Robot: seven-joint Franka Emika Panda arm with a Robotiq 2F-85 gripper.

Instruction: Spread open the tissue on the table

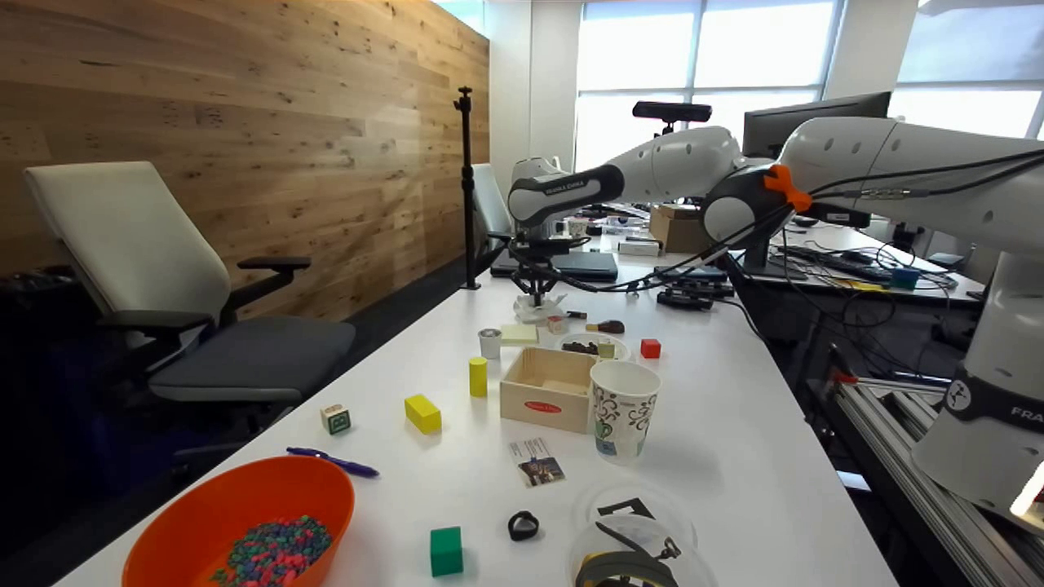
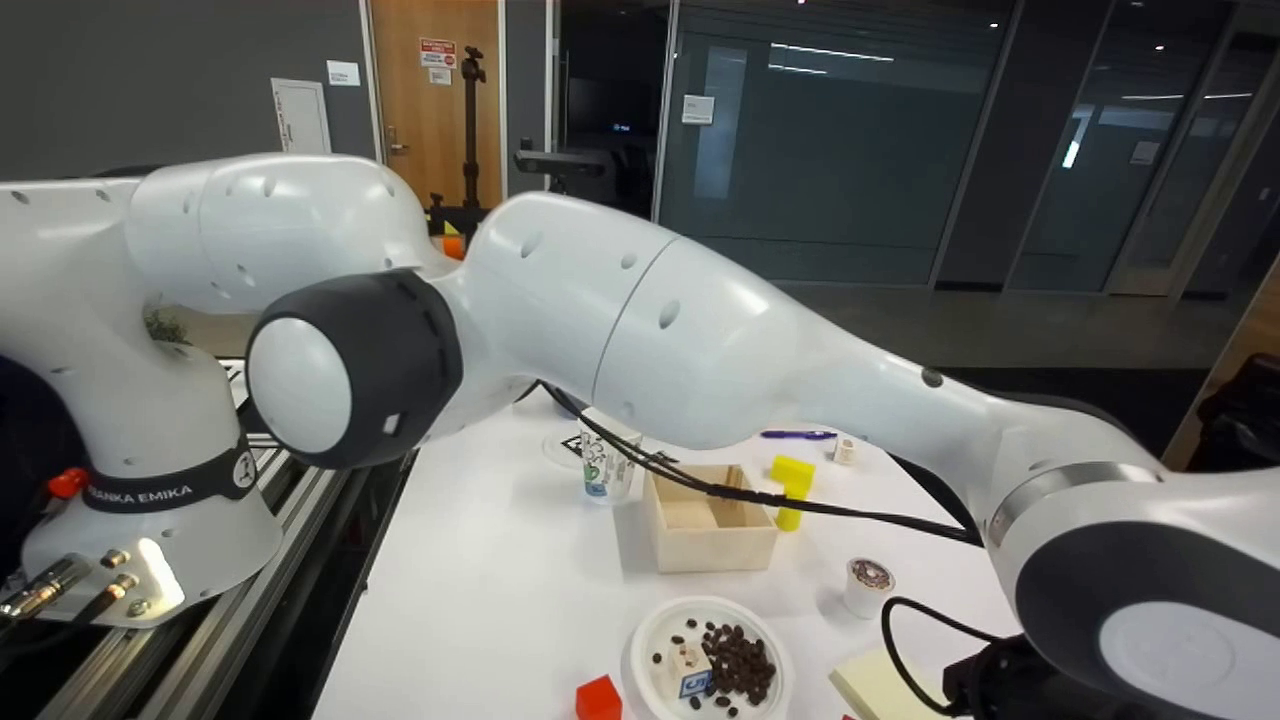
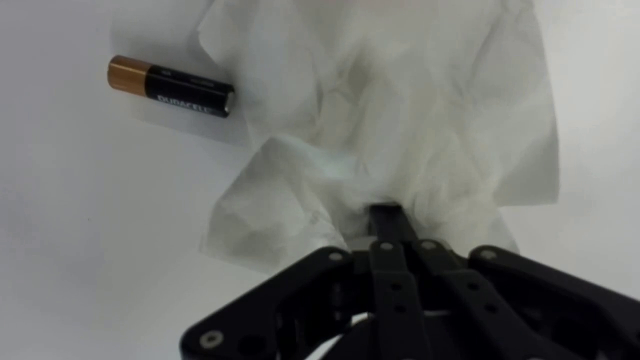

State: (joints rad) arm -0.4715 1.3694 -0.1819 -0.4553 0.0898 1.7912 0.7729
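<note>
A crumpled white tissue lies on the white table, with folds and loose corners spread around. In an exterior view the tissue is at the table's far part, under my gripper. In the wrist view my gripper points down into the tissue's near part. Its fingers are together with tissue bunched around them, and the tips are partly hidden in the folds. The table shows in both exterior views; in the one behind the arm the tissue is out of view.
A battery lies beside the tissue. Close by are a letter block, a dark-handled tool, yellow notes, a plate of beans and a red cube. A wooden box and paper cup stand farther off.
</note>
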